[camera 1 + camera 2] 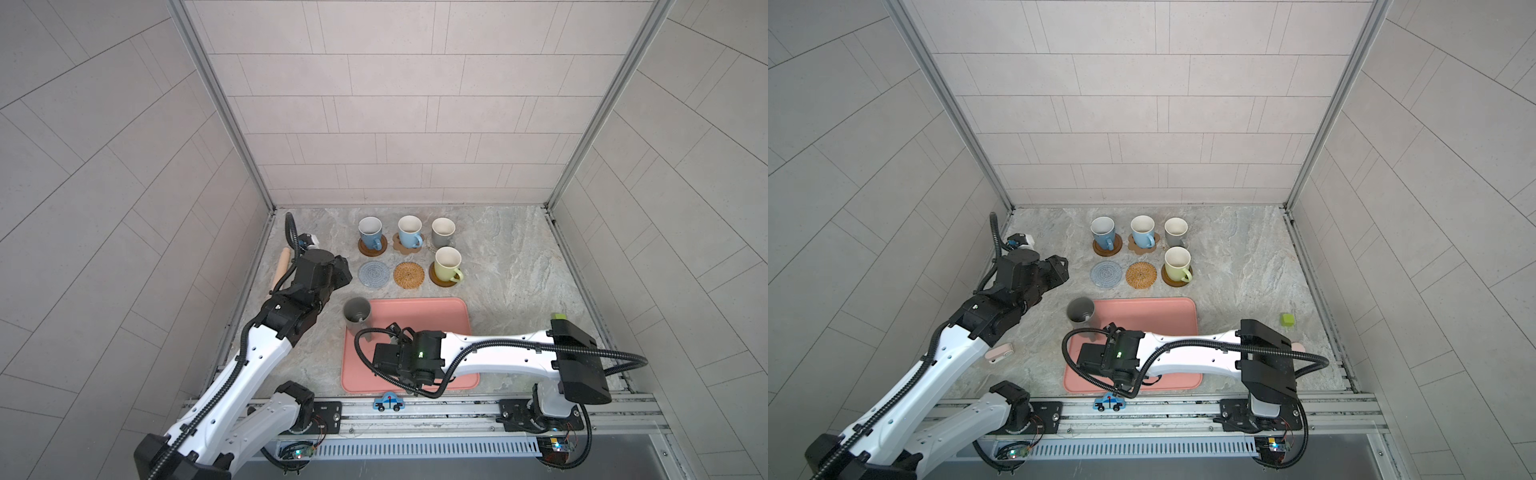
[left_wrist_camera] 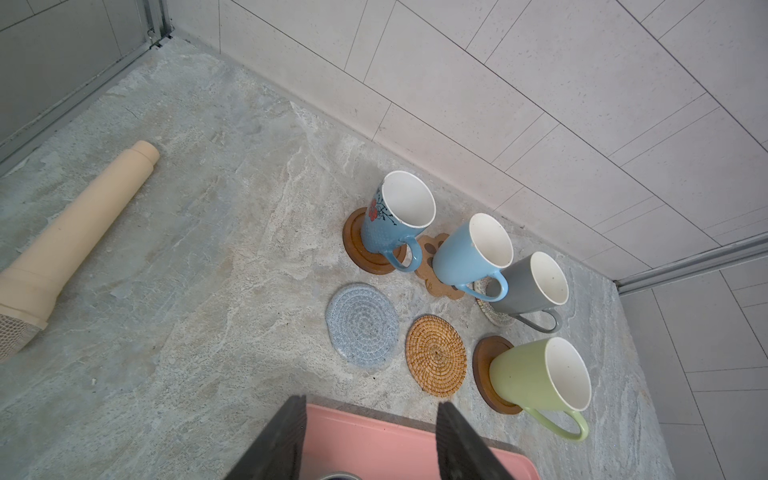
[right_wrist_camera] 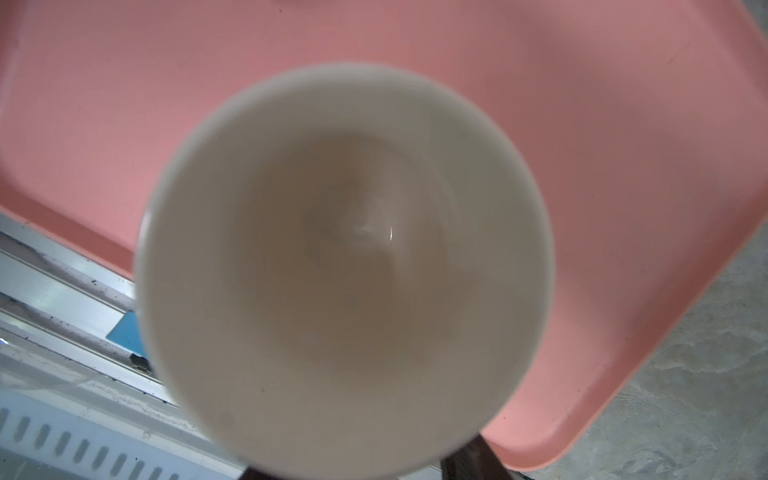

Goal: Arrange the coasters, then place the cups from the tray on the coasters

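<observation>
Pale tiled walls close in a grey marbled bench (image 1: 519, 266). The left claw (image 2: 371, 404) hangs over it with its two dark fingers (image 2: 286, 436) set well apart and nothing between them, just beside the grey-blue woven coaster (image 1: 374, 274), which lies bare. Near it, at the far left corner of the salmon tray (image 1: 436, 316), stands the tall dark grey cup (image 1: 356, 316); whether its base sits inside the rim I cannot tell. The right claw (image 3: 359, 465) points down over the tray's near half. Its tips show at either side of a white-lined cup (image 3: 345, 266) that fills the right wrist view, but whether they press on it I cannot tell, and in both top views the wrist hides that cup. Beyond the tray, the golden rattan coaster (image 1: 409, 275) is bare, and the yellow-green cup (image 1: 446, 264) stands on a dark brown disc (image 2: 484, 357). In the far row the flowered blue cup (image 1: 370, 232) sits on the other brown disc (image 2: 353, 245), the light blue cup (image 1: 409, 232) on the tan paw-print coaster (image 2: 432, 249), and the short grey cup (image 1: 442, 232) on the cream woven coaster (image 2: 482, 291). A cream cylinder (image 2: 83, 216) lies by the left wall.
</observation>
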Controlling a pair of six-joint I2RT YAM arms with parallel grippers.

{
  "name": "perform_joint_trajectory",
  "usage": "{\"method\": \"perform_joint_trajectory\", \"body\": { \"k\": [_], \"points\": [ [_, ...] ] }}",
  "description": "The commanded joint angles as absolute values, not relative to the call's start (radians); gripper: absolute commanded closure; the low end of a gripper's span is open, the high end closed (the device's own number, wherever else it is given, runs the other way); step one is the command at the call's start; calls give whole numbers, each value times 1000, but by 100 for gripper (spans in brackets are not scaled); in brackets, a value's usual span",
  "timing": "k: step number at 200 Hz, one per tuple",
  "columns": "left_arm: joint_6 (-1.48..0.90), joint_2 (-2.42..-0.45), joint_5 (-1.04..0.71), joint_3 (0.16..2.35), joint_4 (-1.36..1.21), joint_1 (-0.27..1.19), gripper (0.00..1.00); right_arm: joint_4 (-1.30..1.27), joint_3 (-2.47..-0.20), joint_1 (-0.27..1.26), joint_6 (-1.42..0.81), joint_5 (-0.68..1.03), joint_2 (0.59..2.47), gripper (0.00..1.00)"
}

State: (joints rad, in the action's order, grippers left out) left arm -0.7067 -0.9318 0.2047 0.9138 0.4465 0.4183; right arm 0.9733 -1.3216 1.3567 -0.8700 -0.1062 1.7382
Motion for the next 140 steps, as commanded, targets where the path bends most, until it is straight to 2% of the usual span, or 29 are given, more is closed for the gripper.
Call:
{"method": "perform_joint_trajectory", "body": {
  "k": [1, 79, 140],
  "points": [
    [-709, -924, 231, 922, 458, 414, 43, 962, -1327, 1360, -852, -101, 1760, 52],
    [-703, -913, 242, 925, 461, 413, 43, 955, -1315, 1359, -859, -114, 1763, 80],
    [-698, -904, 247, 916, 465, 411, 43, 950, -1315, 1359, -856, -120, 1748, 89]
  ]
}}
